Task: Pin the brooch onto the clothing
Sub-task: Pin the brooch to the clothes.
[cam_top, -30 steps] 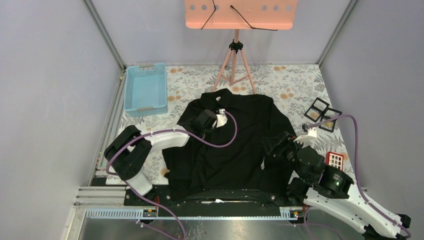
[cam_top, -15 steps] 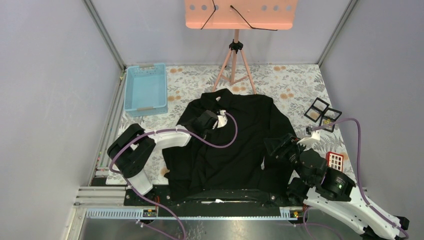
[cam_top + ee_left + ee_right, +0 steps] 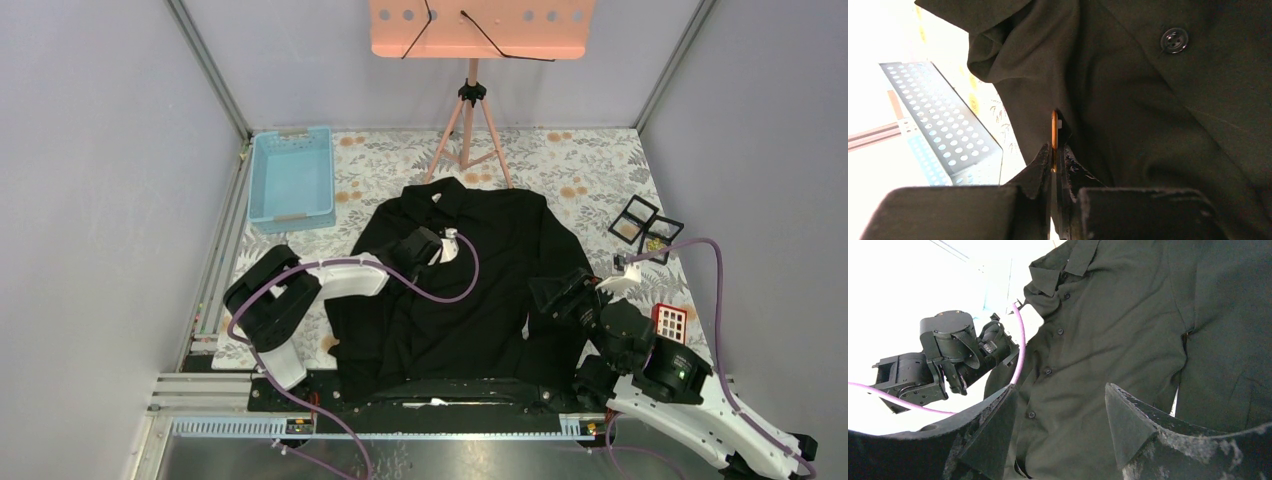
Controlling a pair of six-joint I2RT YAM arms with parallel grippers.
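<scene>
The left end effector (image 3: 1055, 156) pinches the thin, seemingly stiff brooch (image 3: 1054, 131) edge-on beside the limp shirt (image 3: 1148, 130); the right end effector (image 3: 1060, 395) gapes empty.

The fingers (image 3: 1038, 167) pinch a thin gold brooch (image 3: 1054, 132) edge-on, the black shirt (image 3: 1148, 125) behind it; button (image 3: 1174, 40) at one o'clock, blue basket (image 3: 938, 125) at nine.

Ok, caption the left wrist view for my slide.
Left pincer shut on a thin orange brooch, held edge-on over the black shirt.
</scene>
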